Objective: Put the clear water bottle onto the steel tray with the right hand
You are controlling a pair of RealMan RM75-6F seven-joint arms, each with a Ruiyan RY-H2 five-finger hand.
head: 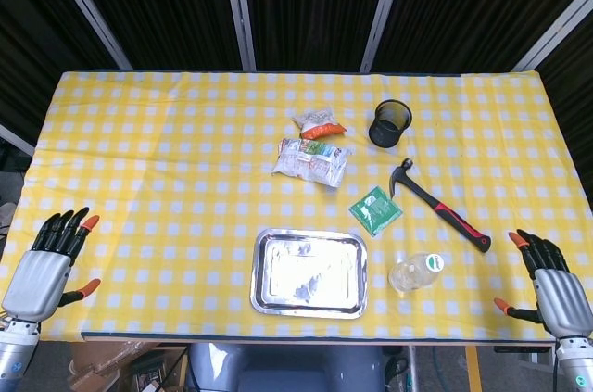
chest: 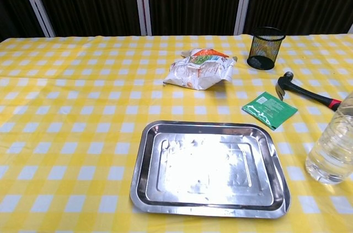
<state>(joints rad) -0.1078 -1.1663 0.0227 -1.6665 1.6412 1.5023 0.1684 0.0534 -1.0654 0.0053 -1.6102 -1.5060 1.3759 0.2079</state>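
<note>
The clear water bottle (head: pixel 416 271) with a green-and-white cap stands upright on the cloth just right of the steel tray (head: pixel 309 273). In the chest view the bottle (chest: pixel 332 147) is cut off at the right edge, beside the empty tray (chest: pixel 209 168). My right hand (head: pixel 549 289) hovers at the table's front right corner, well right of the bottle, fingers spread and holding nothing. My left hand (head: pixel 44 265) sits at the front left corner, fingers apart and empty. Neither hand appears in the chest view.
A red-handled hammer (head: pixel 440 205) lies right of a green packet (head: pixel 375 210), behind the bottle. A black mesh cup (head: pixel 391 122) stands further back. Crumpled snack bags (head: pixel 313 158) lie behind the tray. The yellow checked cloth (head: pixel 167 179) covers the table.
</note>
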